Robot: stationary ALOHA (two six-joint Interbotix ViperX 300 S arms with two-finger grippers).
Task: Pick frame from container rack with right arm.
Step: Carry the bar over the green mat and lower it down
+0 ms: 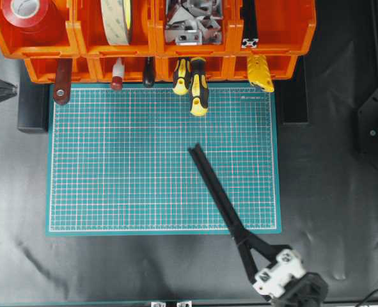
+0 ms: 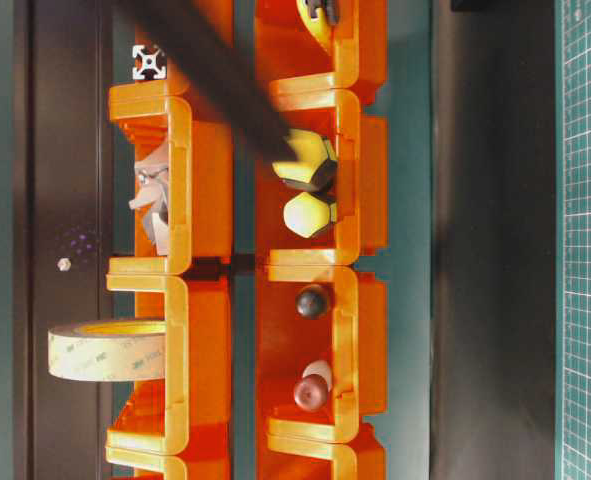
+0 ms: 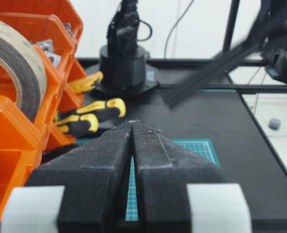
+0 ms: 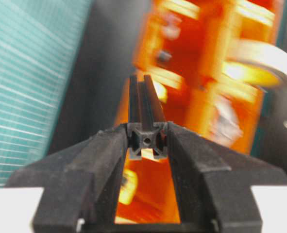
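My right gripper [image 1: 241, 236] is shut on a long black frame [image 1: 214, 188] and holds it by one end, slanting over the green mat toward the middle. In the right wrist view the frame's silvery slotted end [image 4: 146, 140] sits clamped between the fingertips of that gripper [image 4: 146, 138], with the blurred orange container rack [image 4: 196, 97] behind. A second frame [image 1: 249, 29] stands in the rack's [image 1: 137, 50] top right bin; its cut end also shows in the table-level view [image 2: 148, 62]. My left gripper [image 3: 132, 125] is shut and empty at the mat's left side.
The rack bins hold red tape [image 1: 23, 14], a tape roll [image 1: 116, 19], metal brackets [image 1: 192, 24] and yellow-and-black screwdrivers [image 1: 197, 86] that stick out over the green cutting mat [image 1: 112, 166]. Black table cloth surrounds the mat.
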